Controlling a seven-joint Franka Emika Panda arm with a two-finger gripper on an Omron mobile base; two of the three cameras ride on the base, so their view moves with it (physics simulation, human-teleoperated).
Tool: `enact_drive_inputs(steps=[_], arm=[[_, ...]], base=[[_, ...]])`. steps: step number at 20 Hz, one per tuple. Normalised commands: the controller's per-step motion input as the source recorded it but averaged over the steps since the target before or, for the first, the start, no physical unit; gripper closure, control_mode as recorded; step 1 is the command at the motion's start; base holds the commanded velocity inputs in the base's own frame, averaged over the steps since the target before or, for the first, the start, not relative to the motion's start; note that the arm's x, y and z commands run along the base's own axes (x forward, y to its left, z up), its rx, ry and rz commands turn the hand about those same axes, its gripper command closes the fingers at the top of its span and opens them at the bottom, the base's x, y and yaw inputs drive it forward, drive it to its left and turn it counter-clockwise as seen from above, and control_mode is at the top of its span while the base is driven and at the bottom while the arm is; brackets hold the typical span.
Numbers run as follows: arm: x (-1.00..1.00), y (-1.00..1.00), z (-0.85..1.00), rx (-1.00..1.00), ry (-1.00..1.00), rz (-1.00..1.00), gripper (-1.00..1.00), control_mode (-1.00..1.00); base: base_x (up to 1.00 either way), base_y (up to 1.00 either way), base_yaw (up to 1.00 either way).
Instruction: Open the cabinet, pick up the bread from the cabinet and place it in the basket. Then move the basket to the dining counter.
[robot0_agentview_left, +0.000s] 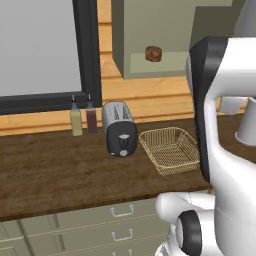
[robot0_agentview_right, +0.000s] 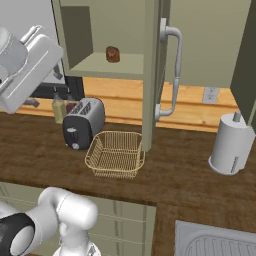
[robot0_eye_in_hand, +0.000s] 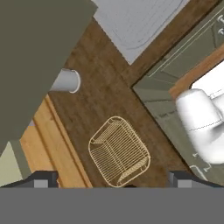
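Tan basket (robot0_agentview_right: 115, 154) sits empty on tabletop (robot0_agentview_right: 190, 175) by toaster (robot0_agentview_right: 82, 129); gripper (robot0_eye_in_hand: 113, 178) above it, fingers spread, empty. Cabinet (robot0_agentview_right: 150, 75) open. Bread (robot0_agentview_right: 112, 54) on shelf, back left. Reach high, clear door edge, grip bun across middle.

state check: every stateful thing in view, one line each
cabinet: door open, shelf exposed
bread: on the cabinet shelf, not held
basket: empty, upright on the worktop beside the toaster
toaster: upright on the worktop, slots look empty
paper towel roll: standing upright
two bottles: upright, capped, by the toaster
drawers: shut
gripper: open, holding nothing, above the basket
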Motion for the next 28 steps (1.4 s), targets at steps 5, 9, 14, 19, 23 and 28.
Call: enact_drive_inputs(steps=[5, 9, 14, 19, 23, 28], arm=[[0.00, 0.00, 0.00, -0.25, 0.15, 0.72, -1.00, -1.00], [-0.01, 0.00, -0.08, -0.45, 0.06, 0.68, -1.00, -1.00], [-0.04, -0.20, -0.13, -0.48, -0.09, 0.69, -1.00, -1.00], [0.04, -0.39, -0.15, -0.43, -0.14, 0.67, -1.00, -1.00], [0.58, -0.01, 0.00, -0.35, 0.00, 0.48, -1.00, -1.00], [0.80, 0.00, 0.05, -0.30, 0.00, 0.38, -1.00, -1.00]], base=[[0.00, 0.00, 0.00], [0.00, 0.00, 0.00], [0.00, 0.00, 0.00], [0.00, 0.00, 0.00], [0.00, 0.00, 0.00], [0.00, 0.00, 0.00]])
